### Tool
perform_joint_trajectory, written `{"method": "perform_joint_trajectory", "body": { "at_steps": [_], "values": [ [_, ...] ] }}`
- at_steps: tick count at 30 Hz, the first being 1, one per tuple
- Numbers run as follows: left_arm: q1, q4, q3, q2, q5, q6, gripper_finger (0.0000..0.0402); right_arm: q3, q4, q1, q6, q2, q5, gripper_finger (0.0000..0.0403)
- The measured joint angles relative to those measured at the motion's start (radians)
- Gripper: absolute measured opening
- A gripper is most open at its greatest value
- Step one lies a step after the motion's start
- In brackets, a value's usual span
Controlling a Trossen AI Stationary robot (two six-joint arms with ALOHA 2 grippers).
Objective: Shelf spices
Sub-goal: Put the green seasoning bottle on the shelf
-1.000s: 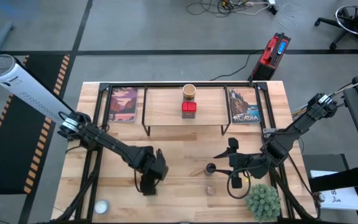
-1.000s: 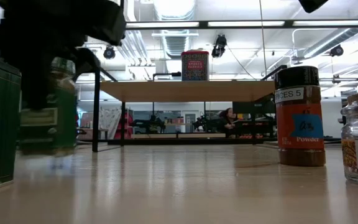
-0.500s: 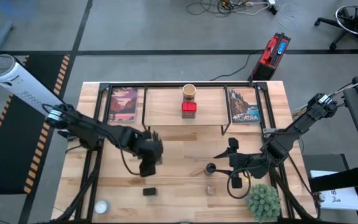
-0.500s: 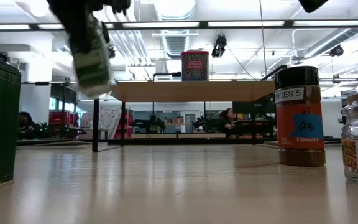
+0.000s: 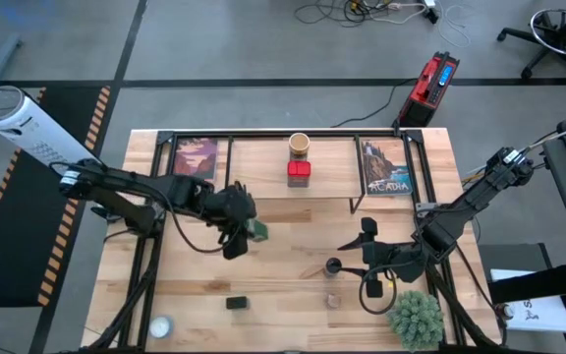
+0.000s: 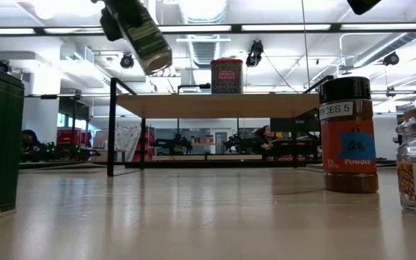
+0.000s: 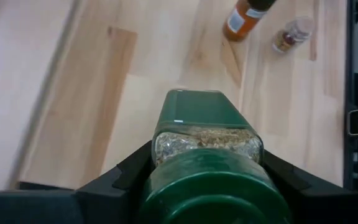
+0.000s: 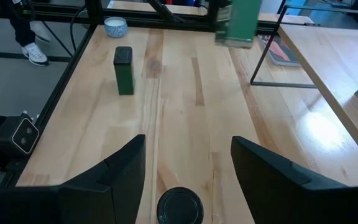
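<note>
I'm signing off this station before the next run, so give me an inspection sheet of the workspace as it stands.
Surface: light-wood table, bare in the middle.
Job's things: red square tin and tan round jar on the shelf; green-lidded jar held in the air; small dark box, dark-capped brown bottle and tiny clear jar on the table.
Clutter: two picture cards, green spiky plant, small white dish.
Grippers: left gripper shut on the green-lidded jar, in front of the shelf; right gripper open, empty, beside the brown bottle.
Cables: loose cables on the floor.
Surroundings: red device behind the table; office chair base.
</note>
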Motion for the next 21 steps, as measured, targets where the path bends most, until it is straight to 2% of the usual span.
{"method": "perform_joint_trajectory", "body": {
  "at_steps": [5,16,21],
  "values": [
    [0.039,-0.017,0.089,0.017,0.000,0.076,0.0186,0.000,0.001,0.000,-0.006,0.000,0.001,0.0213],
    [0.127,-0.241,0.470,0.118,-0.092,0.245,0.0187,0.000,0.001,0.000,-0.009,0.000,0.000,0.0213],
    [0.178,-0.310,0.598,0.165,-0.106,0.309,0.0187,0.000,0.001,0.000,-0.010,0.000,0.000,0.0213]
  ]
}}
